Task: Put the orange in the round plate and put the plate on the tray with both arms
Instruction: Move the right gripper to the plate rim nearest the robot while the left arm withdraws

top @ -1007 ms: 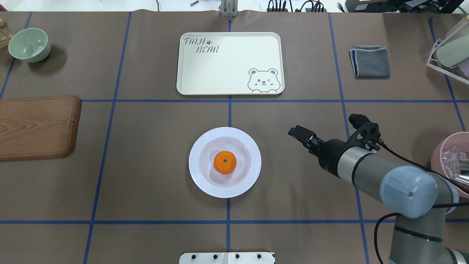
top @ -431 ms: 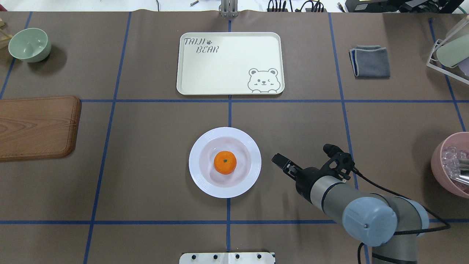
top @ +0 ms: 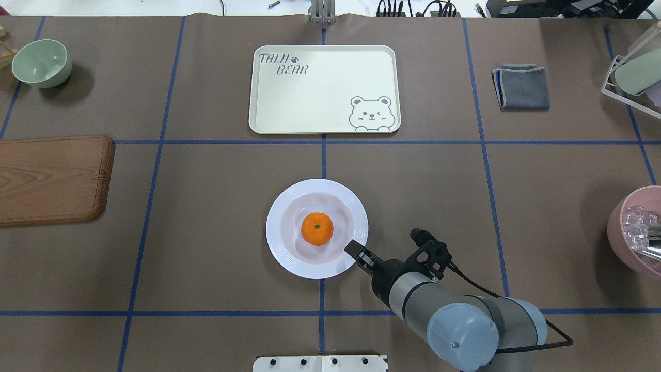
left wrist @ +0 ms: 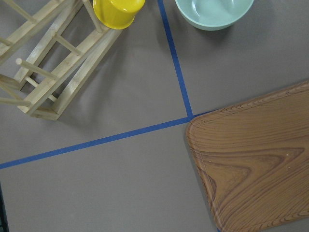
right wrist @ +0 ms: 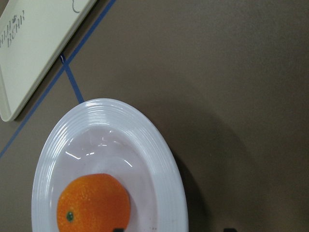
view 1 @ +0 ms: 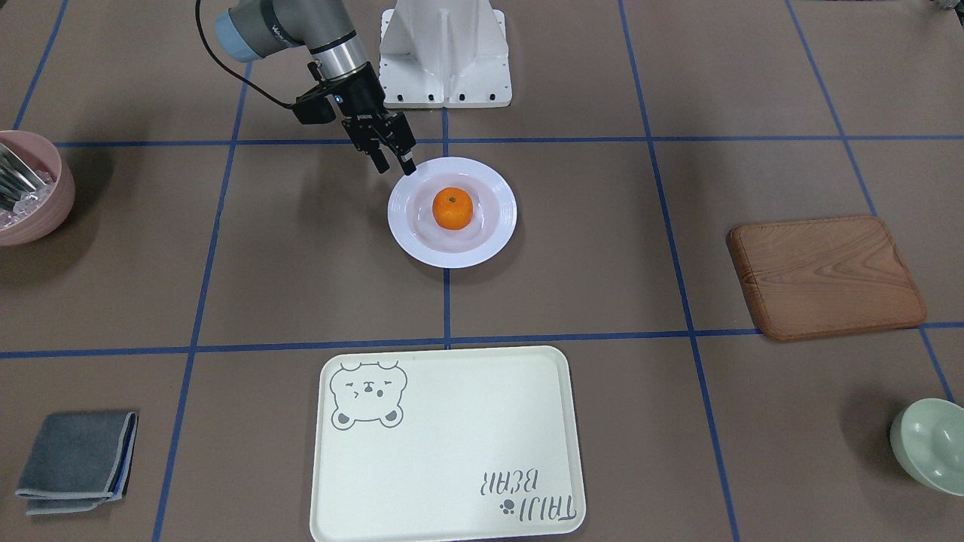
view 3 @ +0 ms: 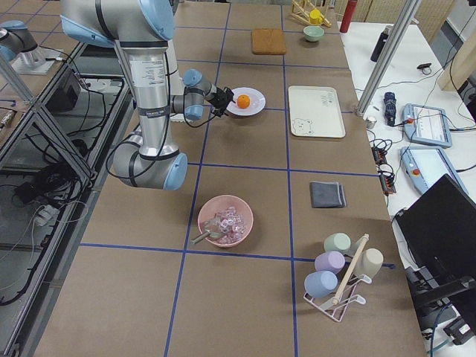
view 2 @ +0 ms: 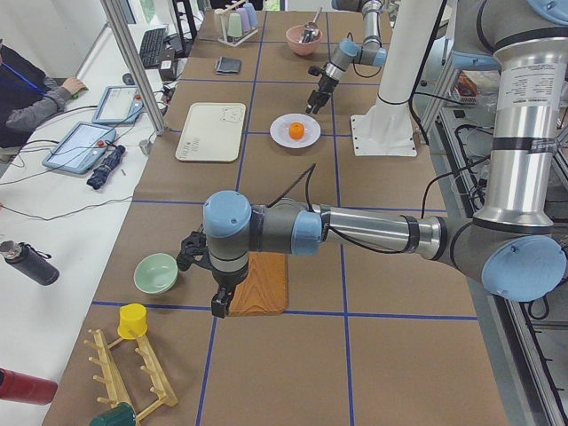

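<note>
The orange (top: 317,229) lies in the middle of the round plate (top: 281,250), which rests on the table just robot-side of the tray (top: 324,90). My right gripper (top: 356,251) is open at the plate's near-right rim. In the right wrist view one fingertip (right wrist: 119,229) is over the plate (right wrist: 159,154) and the other is outside it, so the jaws straddle the rim. The orange (view 1: 453,208) is not touched. My left gripper (view 2: 222,305) shows only in the exterior left view, high over the wooden board's corner, and I cannot tell its state.
A wooden board (top: 51,178) and a pale green bowl (top: 41,63) sit at the left. A folded grey cloth (top: 521,86), a cup rack (top: 632,72) and a pink bowl (top: 638,232) are at the right. A wooden rack with a yellow cup (left wrist: 116,10) stands near the left gripper.
My right arm has swung in from the right, carrying the open gripper left and toward the robot until it reached the plate's rim. Plate and orange have not moved.
</note>
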Robot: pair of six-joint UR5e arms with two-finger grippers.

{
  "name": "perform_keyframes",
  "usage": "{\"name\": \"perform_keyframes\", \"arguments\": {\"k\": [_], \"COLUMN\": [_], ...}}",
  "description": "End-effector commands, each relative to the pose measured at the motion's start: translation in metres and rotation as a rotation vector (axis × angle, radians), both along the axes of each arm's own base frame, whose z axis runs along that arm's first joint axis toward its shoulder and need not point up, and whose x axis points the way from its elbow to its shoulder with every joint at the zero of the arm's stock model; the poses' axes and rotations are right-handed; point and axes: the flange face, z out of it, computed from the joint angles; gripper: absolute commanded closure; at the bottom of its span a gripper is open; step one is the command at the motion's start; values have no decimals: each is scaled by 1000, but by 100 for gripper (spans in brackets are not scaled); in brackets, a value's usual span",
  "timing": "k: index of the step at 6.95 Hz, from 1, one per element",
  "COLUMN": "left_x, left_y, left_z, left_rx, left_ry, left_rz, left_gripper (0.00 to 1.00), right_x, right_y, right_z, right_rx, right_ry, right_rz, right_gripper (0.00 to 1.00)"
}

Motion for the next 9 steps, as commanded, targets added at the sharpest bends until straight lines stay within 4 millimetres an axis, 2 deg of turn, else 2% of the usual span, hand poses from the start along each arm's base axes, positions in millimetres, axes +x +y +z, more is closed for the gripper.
{"name": "perform_keyframes", "arguments": {"k": [1,3,4,6,8,9], "left_x": [0,0,0,-1,0,0], "left_y": [2,8,11,17,19,20], "left_z": [1,6,9,14,17,17], "left_rx": [-2,-11,-13,-12,-6,-6], "left_ry": [20,21,21,21,20,20], "left_rz": [-3,-3,-4,-6,-4,-6], "left_gripper": [1,1,1,1,1,1], "right_x": [-17,-25,-27,-36,-35,-32], "right_y": [9,15,14,14,12,5], "right_z": [9,13,7,4,0,-9], "right_rx": [5,13,15,19,20,21], "right_ry": [26,33,24,24,14,-1], "right_rz": [-12,6,11,18,20,33], "right_gripper": [31,50,54,55,54,54]}}
